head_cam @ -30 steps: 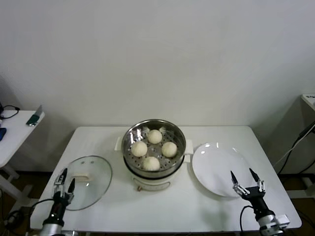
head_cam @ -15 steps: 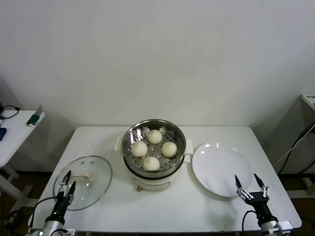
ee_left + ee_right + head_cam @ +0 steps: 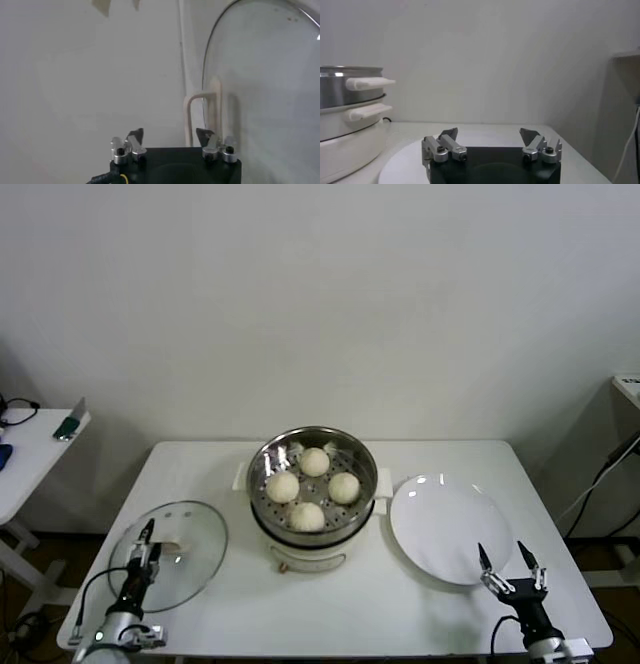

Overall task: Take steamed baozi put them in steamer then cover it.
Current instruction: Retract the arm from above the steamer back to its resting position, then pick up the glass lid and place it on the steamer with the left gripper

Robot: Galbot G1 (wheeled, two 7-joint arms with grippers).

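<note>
White tabletop [image 3: 220, 604] carries everything: four baozi [image 3: 314, 461] sit in the steamer [image 3: 313, 484], glass cover [image 3: 170, 553] beside it. Centre your left gripper [image 3: 146, 540], fingers parted, on the cover's bar handle [image 3: 202, 112]; right gripper [image 3: 508, 562] waits released.

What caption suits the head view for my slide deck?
Four baozi fill the steamer; the left gripper reaches over the glass cover.

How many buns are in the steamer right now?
4, all in the steamer basket: one at the back, one on the left, one on the right, one at the front. None seem hidden.
</note>
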